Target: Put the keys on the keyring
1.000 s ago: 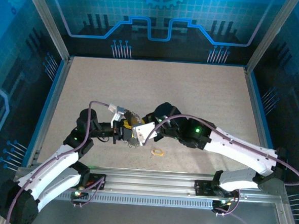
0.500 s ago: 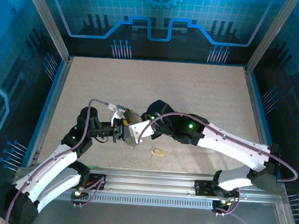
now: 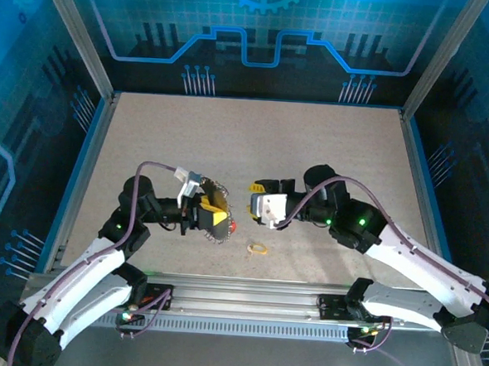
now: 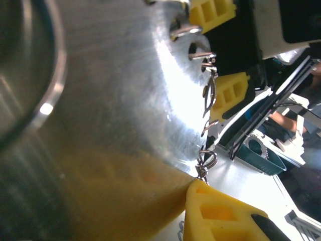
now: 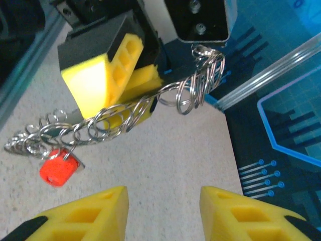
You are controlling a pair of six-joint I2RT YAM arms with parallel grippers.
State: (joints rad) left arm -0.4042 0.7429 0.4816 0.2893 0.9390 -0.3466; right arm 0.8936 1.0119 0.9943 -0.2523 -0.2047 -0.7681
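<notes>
Left gripper (image 3: 207, 214) clenched on the keyring (image 5: 150, 105), yellow pads (image 5: 108, 75) pinching the flat metal disc with silver wire loops along its rim. Seen from the top camera at about 7 o'clock of the centre of the bench (image 3: 313, 146). In the right wrist view, dangling from the loops at the rim's 8 o'clock end, the red-headed key (image 5: 59, 170); whether threaded on a ring or merely caught among the loops, cannot tell. Other end of the loops running up toward 1 o'clock, against the dark body of the left gripper. At 3 o'clock of the left gripper, the right gripper (image 3: 252, 203): released, jaws spread with nothing between them, apart from the keyring. Flat on the bench at 5 o'clock of the left gripper, the yellow-headed key (image 3: 258, 249), near both grippers but touching neither.
</notes>
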